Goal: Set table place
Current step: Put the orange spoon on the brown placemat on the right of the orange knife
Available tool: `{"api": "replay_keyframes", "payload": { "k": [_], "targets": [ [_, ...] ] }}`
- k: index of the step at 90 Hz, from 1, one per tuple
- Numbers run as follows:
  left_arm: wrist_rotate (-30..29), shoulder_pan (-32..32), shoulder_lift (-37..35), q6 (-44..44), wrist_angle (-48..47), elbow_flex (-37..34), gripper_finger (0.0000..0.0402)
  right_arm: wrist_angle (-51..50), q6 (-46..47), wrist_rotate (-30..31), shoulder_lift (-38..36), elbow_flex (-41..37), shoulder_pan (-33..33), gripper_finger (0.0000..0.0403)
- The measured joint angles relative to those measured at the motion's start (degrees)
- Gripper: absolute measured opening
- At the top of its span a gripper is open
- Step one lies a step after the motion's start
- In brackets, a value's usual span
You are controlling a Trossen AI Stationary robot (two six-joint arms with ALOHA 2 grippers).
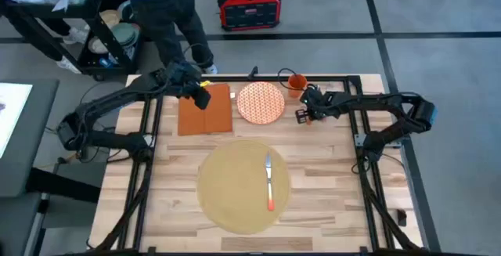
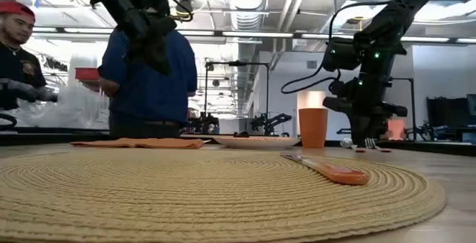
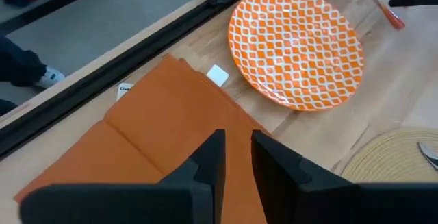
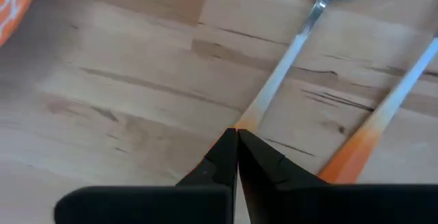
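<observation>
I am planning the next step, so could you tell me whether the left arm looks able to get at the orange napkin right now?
Probably yes: the left tool hovers directly over the orange napkin, fingers slightly apart, with nothing lying between them; the patterned plate sits clear to one side.

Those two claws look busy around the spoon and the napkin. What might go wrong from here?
The right claw is pinched on just the orange end of a spoon handle, so it might slip or swing when lifted. A second utensil lies right beside it and could get nudged. The left claw hovers over the napkin, close to the plate, which it could bump.
</observation>
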Motion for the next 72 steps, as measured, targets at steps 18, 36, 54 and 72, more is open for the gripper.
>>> {"api": "replay_keyframes", "payload": {
  "k": [18,36,54,72],
  "targets": [
    [0.0,0.0,0.0,-0.1,0.0,0.0,0.0051,0.9,-0.2,-1.2,2.5,0.0,0.0,0.0],
    [0.0,0.0,0.0,-0.9,-0.1,0.0,0.0051,5.4,1.1,-3.7,6.1,0.5,2.5,0.0],
    [0.0,0.0,0.0,-0.9,-0.3,0.0,0.0051,-1.0,6.1,-4.8,4.7,0.4,8.9,0.0],
    [0.0,0.0,0.0,-0.8,-0.4,0.0,0.0051,-11.5,16.2,-5.3,2.4,0.2,20.8,0.0]
  ]
}}
